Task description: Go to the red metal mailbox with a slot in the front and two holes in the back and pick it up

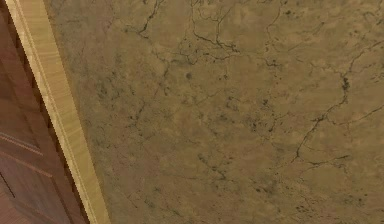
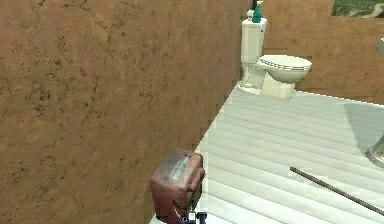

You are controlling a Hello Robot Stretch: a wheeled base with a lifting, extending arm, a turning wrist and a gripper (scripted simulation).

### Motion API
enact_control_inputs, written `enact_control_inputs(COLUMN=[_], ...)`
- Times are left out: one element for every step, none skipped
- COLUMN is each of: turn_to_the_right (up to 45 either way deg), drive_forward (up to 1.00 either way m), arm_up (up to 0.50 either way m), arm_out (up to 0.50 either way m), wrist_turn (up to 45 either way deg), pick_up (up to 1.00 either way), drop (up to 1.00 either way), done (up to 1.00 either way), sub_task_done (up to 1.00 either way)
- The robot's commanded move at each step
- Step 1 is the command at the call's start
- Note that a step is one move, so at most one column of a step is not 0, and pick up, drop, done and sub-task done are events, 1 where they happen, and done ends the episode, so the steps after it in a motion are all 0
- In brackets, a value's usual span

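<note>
Though the red mailbox [image 2: 178,178] shows beside the brown wall [image 2: 90,100], right at the gripper [image 2: 183,212], whether it is held cannot be told, and a hasty lift could scrape it loose against that wall.

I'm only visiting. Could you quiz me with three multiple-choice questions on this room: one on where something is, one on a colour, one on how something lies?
1. Where does the toilet stand?
A. in a bathtub
B. at the far end of the white plank floor
C. on a table

2. What colour is the box by the brown wall?
A. red
B. blue
C. yellow

3. How is the thin dark rod placed?
A. upright
B. leaning on the toilet
C. lying flat on the floor

Answers: B, it stands where the planks end. A, its sides are red. C, it rests along the planks.
</note>
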Motion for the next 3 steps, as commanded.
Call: enact_control_inputs(turn_to_the_right=[0.0,0.0,0.0], drive_forward=[0.0,0.0,0.0], arm_up=[0.0,0.1,0.0], arm_out=[0.0,0.0,0.0], wrist_turn=[0.0,0.0,0.0], pick_up=[1.0,0.0,0.0], drop=[0.0,0.0,0.0], done=[0.0,0.0,1.0], sub_task_done=[0.0,0.0,0.0])
